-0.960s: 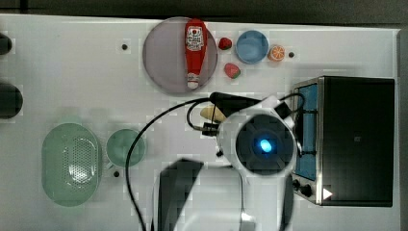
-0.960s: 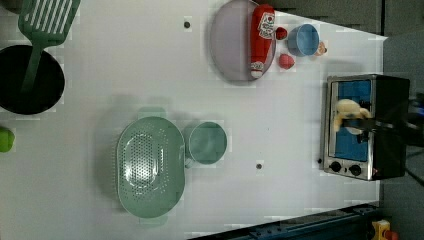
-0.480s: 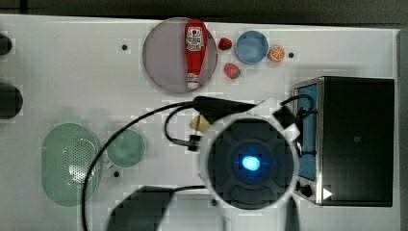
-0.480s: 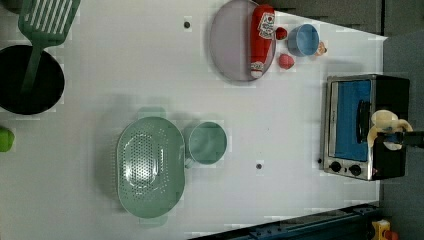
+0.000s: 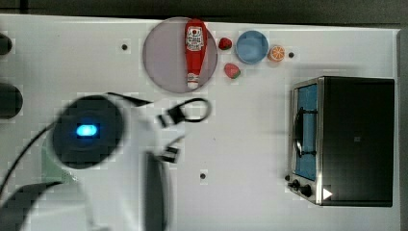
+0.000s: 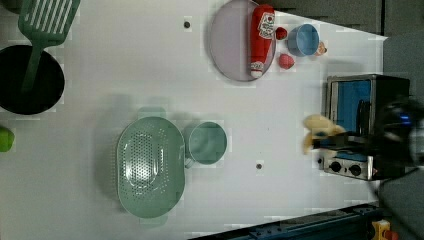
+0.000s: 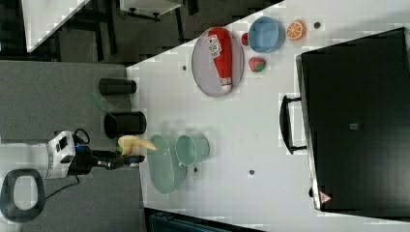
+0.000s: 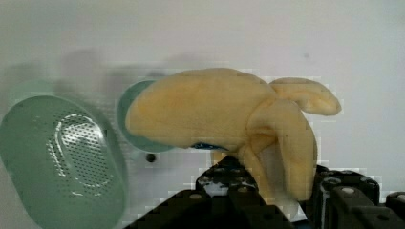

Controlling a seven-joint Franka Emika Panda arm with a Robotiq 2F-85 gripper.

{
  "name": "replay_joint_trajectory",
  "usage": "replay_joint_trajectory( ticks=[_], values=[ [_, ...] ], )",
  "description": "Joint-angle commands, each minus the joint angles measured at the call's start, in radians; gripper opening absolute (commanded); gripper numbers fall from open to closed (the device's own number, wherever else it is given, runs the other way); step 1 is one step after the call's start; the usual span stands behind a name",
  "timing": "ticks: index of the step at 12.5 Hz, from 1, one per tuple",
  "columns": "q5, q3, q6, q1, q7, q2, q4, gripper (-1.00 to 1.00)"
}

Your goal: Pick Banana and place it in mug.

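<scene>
The banana [image 8: 215,114], pale cream-yellow with peel flaps hanging down, is clamped in my gripper [image 8: 267,191] and held high above the table. In the left view the banana [image 6: 317,131] appears in front of the toaster oven, well to the right of the sage-green mug [image 6: 207,142]. In the right view my gripper [image 7: 129,158] holds the banana [image 7: 133,143] just left of the basket, with the mug [image 7: 192,149] beyond it. In the wrist view the mug [image 8: 131,109] is partly hidden behind the fruit. In the top view my arm [image 5: 89,132] covers the mug.
A green perforated basket [image 6: 150,167] touches the mug's side. A red ketchup bottle [image 5: 194,52] lies on a grey plate [image 5: 161,55]. Nearby are a blue bowl [image 5: 252,46], an orange slice [image 5: 276,53] and a toaster oven [image 5: 346,139]. A black pan [image 6: 27,80] holds a green spatula.
My arm has swung from beside the toaster oven toward the top view's left, carrying the banana, and now hangs over the mug and basket area.
</scene>
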Motion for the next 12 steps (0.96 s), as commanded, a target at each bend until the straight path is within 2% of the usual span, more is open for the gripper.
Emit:
replay_joint_trajectory(
  ticks=[1, 5, 12],
  values=[
    [-0.008, 0.095, 0.07, 0.018, 0.269, 0.067, -0.02, -0.38],
    [-0.009, 0.183, 0.285, 0.02, 0.406, 0.17, -0.097, -0.38],
    [-0.014, 0.204, 0.625, 0.02, 0.475, 0.29, -0.272, -0.38]
  ],
)
